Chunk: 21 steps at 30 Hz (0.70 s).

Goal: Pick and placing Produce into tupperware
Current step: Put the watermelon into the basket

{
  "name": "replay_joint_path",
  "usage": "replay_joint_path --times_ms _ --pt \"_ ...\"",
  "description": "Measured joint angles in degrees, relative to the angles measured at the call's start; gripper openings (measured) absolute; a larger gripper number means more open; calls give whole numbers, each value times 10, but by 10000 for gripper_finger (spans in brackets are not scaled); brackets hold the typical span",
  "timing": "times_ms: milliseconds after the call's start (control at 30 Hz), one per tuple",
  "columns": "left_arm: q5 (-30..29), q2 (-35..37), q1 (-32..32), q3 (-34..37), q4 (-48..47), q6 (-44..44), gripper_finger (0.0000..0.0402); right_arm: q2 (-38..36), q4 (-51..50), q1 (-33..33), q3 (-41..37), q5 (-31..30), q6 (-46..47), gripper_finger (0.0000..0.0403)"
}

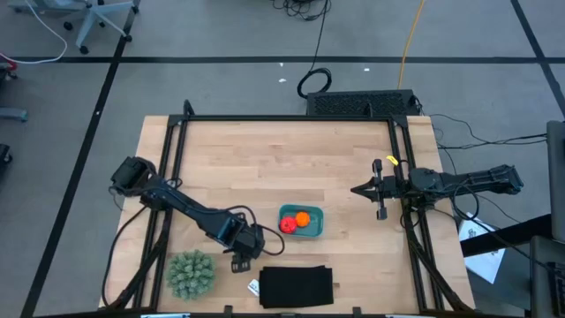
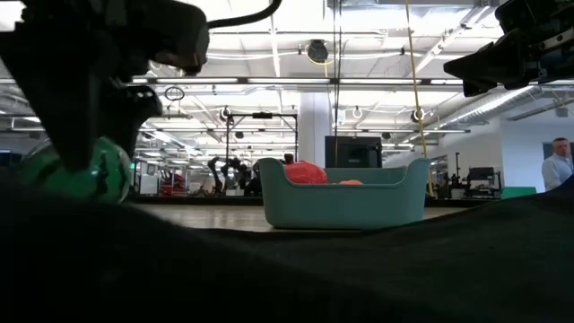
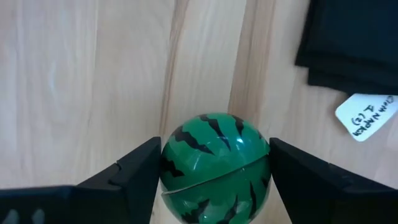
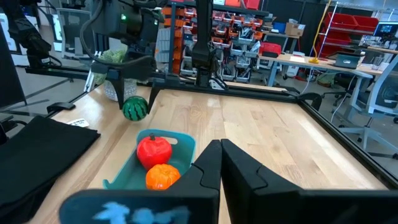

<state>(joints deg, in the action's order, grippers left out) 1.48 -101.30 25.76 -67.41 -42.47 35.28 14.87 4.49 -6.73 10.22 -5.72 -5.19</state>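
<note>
left gripper (image 3: 214,180) fingers sit on both sides of the dark green striped ball (image 3: 214,167), clamped on it just above the wooden table (image 1: 265,168), between the spiky pale green ball (image 1: 191,274) and the teal tupperware (image 1: 313,226), near the black cloth (image 1: 296,287) and a white tag (image 3: 367,116). the red fruit (image 4: 153,151) and orange ball (image 4: 163,176) lie touching inside the tupperware. right gripper (image 1: 380,189) waits at the table's right edge, well apart from the tupperware, jaws together.
</note>
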Motion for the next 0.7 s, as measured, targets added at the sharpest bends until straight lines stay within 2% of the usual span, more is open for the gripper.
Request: replay_joint_path --times_ms 467,700 --pt "-3 0 -43 -93 -62 -110 271 0 0 0 0 0 0 0" --pt "-22 0 -61 -152 -150 -155 271 0 0 0 0 0 0 0"
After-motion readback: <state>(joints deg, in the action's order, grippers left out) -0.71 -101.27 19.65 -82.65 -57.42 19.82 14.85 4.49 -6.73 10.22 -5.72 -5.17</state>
